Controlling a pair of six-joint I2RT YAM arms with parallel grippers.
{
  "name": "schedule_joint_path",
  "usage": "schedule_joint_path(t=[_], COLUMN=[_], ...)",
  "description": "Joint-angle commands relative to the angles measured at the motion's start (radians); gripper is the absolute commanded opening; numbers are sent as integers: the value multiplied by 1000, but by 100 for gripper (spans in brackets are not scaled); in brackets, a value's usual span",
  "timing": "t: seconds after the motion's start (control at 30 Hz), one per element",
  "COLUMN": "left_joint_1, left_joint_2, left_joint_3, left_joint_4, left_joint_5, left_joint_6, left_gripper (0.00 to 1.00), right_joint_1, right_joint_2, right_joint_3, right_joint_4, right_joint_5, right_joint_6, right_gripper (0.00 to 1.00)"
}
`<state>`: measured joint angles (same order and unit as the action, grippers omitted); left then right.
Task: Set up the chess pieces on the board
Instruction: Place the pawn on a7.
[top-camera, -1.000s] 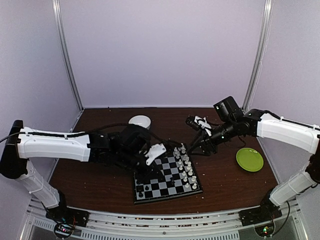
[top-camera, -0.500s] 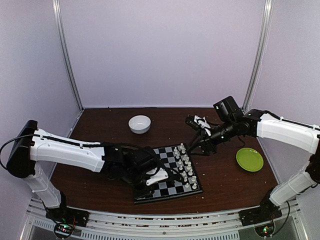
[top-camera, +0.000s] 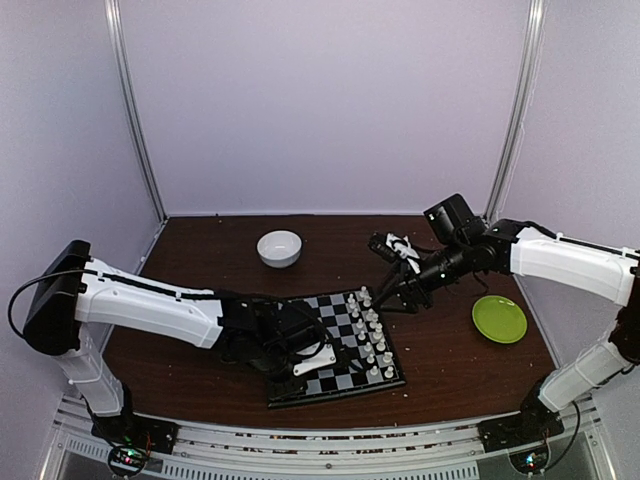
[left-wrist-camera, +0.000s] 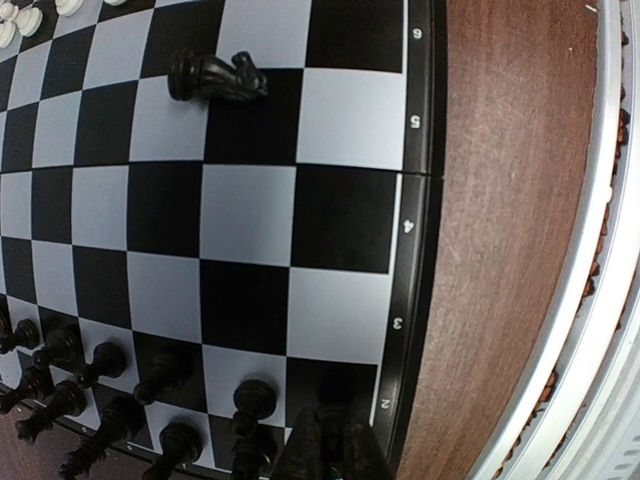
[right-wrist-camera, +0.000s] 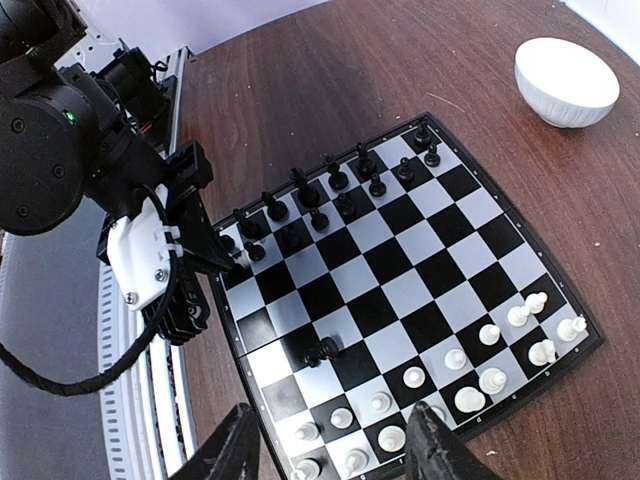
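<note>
1. Left gripper (left-wrist-camera: 328, 446) is clamped shut, tips down at the board (left-wrist-camera: 410, 150)'s numbered edge, right at the black end. Can't tell if a piece is pinched in there.
2. Black chess pieces (left-wrist-camera: 105, 362) stand in rough rows at that end of the board.
3. Odd one out: a black knight (left-wrist-camera: 215, 77) lying flat mid-board, a few ranks up that same edge from the left claw, long axis along the rank. Left arm looks nearer to me.
4. White pieces (right-wrist-camera: 490, 380) line the board's opposite end.
5. Right gripper (right-wrist-camera: 335, 445) hangs above the board's white end, wide open and holding nothing.
</note>
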<state>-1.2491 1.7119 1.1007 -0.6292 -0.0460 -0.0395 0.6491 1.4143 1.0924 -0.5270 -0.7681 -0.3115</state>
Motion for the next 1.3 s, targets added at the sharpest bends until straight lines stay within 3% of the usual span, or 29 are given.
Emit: schedule_joint_path(t=[0.0,0.33,0.67,0.97,1.07,1.27], left_joint_1=[-1,-1,-1,0,14,34], left_joint_2=[14,26,-8,-72,-91,54], left_joint_3=[2,-3,-4,21,76,266], left_joint_4=[23,33,34,43,73,40], left_joint_5=[-6,-17,-22,-53,-123,-210], left_joint_6=[17,19,9,-15,-86,-405], left_gripper=[2,6,20,27,33,43], right_joint_1=[-6,-4,-5,-5,-15,-75], right_joint_2=[6,11,14,9,-4,-47], right_joint_3=[-3,-2,0,6,18,21], right_joint_4=[3,-1,-5,-22,-42,-6], right_joint_5=[-19,-19,-21,-16,12,121], right_joint_6=[-13,-14,-16,-32,-48,2], right_gripper=[50,50,50,50,50,50])
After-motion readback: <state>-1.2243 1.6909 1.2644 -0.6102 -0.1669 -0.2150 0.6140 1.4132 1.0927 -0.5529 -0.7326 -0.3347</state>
